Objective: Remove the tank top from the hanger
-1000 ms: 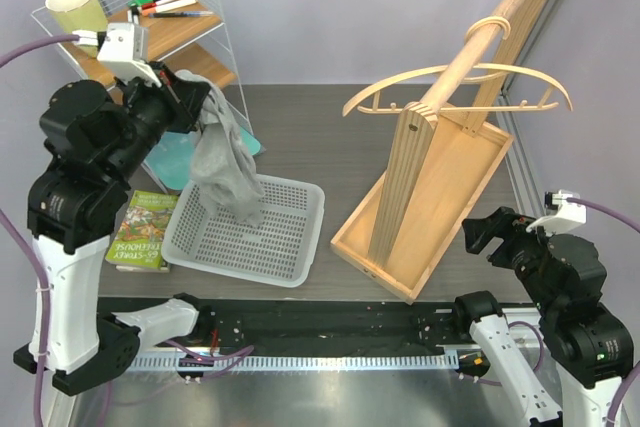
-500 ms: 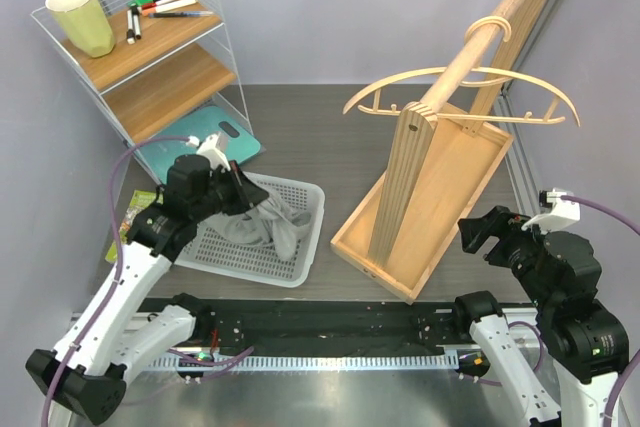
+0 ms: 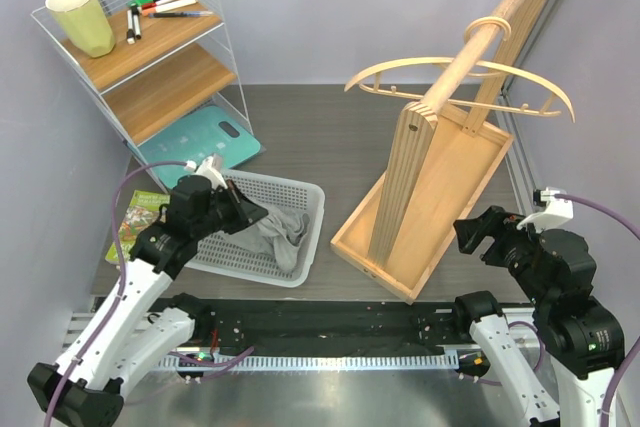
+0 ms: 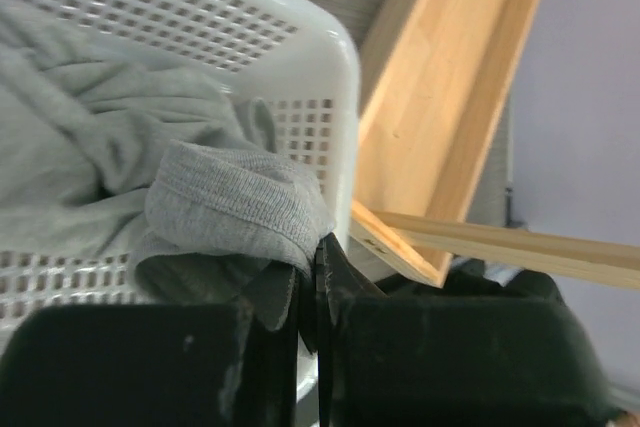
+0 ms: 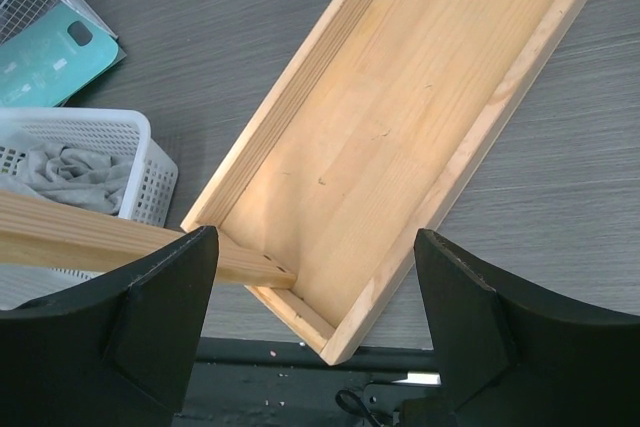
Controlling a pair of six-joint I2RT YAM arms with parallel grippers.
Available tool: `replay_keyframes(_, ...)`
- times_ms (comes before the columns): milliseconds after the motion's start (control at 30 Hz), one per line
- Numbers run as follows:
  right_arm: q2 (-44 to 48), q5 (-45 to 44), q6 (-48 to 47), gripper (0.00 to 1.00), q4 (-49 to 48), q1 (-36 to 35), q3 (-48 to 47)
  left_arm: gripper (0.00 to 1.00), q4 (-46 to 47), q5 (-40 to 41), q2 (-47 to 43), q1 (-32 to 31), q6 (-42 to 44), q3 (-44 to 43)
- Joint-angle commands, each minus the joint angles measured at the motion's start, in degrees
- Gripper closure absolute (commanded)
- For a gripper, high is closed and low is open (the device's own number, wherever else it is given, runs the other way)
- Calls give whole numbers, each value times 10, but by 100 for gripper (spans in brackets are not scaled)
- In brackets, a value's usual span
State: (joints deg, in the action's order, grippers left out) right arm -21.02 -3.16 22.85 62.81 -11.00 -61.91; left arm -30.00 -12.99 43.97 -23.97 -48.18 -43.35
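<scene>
While left tool (image 4: 308, 272) pinches tank top (image 4: 120, 167) in basket (image 4: 335, 42) | right tool (image 5: 315, 244) agape

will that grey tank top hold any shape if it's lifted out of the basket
Probably not: the tank top lies crumpled in soft folds in the basket, so it should hang limp. It seems light; the left gripper holds it by a thin pinch of hem. The knit might catch on the basket's holes.
</scene>
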Motion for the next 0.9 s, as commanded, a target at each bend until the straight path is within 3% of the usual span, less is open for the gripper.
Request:
replay_keyframes(0,4,17,-1,15,-11,2,1,100,-83,138,-35,1,55,-29)
replay_keyframes(67,10,25,4,15,-10,2,11,99,-124,247,-52,1,67,-35)
replay_keyframes(167,23,61,22,16,-18,2,32,94,-128,315,-56,1,92,-32)
replay_keyframes(367,58,127,79,16,-53,2,90,97,-103,268,0,2,87,-27)
replay_keyframes(567,88,136,116,17,-61,2,130,95,-79,288,23,2,90,-42)
replay_keyframes(633,92,136,124,17,-60,2,143,88,-77,297,24,2,88,-42)
replay_keyframes(800,91,133,135,17,-60,2,167,57,-67,300,21,2,84,-40)
replay_keyframes(833,88,130,135,17,-62,2,173,50,-72,302,22,3,84,-42)
replay_keyframes(867,85,130,136,17,-62,3,174,30,-75,304,22,2,85,-50)
